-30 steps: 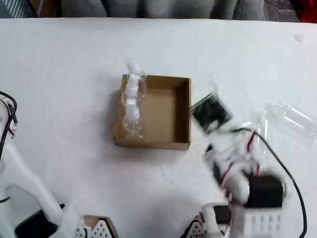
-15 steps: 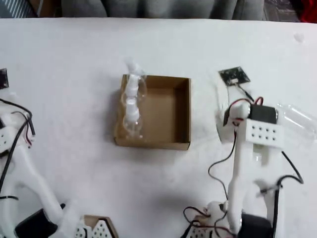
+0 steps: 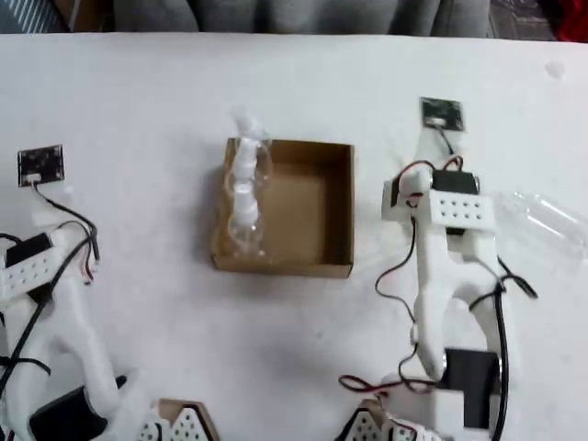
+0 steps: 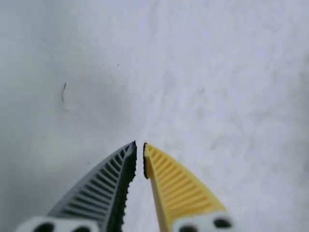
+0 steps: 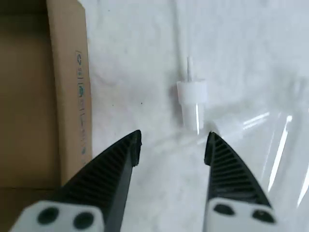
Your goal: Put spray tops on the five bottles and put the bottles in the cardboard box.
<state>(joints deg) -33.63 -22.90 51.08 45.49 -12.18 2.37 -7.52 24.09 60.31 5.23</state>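
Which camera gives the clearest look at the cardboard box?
The high view: the whole cardboard box is seen from above, open, with bottles along one side. The right wrist view catches one wall and some floor. The left wrist view faces tablecloth.

- Cardboard box [image 3: 285, 266]: matt brown paperboard
- Bottles [image 3: 246, 197] inside the box: clear, glossy plastic
- Table [image 3: 138, 92] around the box: white, matt, slightly rough
- Right gripper [image 5: 174, 137]: ribbed black plastic

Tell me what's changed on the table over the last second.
Both arms swung out from their bases toward the far edge: the right arm now extends beside the box, the left arm at the left of the table. Nothing was picked up. The box and the bottles in it stayed put.
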